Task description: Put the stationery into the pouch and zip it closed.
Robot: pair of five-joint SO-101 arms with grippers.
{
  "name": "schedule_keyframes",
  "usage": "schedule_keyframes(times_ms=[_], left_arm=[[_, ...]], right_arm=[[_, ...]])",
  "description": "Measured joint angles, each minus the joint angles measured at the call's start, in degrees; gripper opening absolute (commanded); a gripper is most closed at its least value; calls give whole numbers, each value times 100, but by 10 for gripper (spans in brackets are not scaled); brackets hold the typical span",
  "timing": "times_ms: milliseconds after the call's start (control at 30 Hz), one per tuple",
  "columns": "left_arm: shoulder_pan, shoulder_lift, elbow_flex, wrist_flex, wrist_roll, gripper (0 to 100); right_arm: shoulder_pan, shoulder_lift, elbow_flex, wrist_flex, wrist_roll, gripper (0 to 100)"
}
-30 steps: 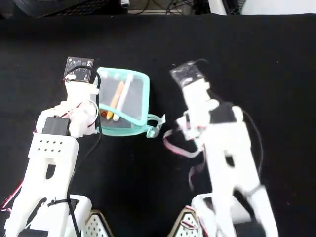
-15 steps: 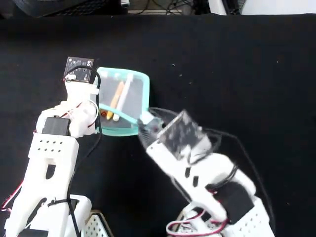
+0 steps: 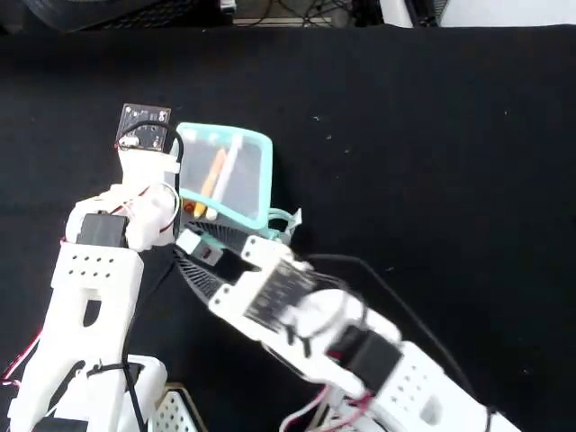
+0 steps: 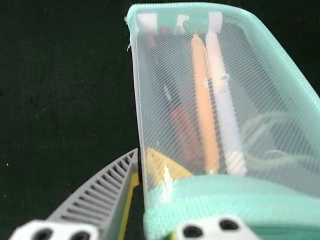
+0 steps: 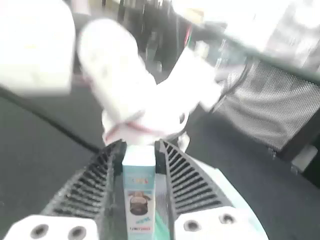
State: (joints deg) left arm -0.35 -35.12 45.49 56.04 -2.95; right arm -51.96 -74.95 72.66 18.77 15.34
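One small box (image 5: pixel 138 200), half hidden, in the right hand (image 5: pixel 139 150); pouch (image 4: pixel 200 100) in left hand (image 4: pixel 147 167).

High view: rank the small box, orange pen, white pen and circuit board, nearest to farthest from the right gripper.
1. small box, clamped in the right gripper itself.
2. orange pen and white pen, side by side inside the pouch; too close to call.
3. circuit board, atop the left arm, beyond the pouch.

No print is legible. The small box (image 5: pixel 138 200) in the right gripper (image 5: pixel 138 148) bears a label too blurred to read.
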Motion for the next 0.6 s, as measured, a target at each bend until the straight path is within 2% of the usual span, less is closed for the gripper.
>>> schedule_keyframes(times_ms=[133, 233, 600], left_arm=[[0, 0, 0, 18, 0, 30], [9, 0, -237, 334, 0, 30], [18, 62, -1670, 1908, 114, 30]], right_arm=[[545, 70, 264, -422, 0, 13], [905, 79, 290, -527, 0, 13], [958, 70, 237, -791, -18, 13]])
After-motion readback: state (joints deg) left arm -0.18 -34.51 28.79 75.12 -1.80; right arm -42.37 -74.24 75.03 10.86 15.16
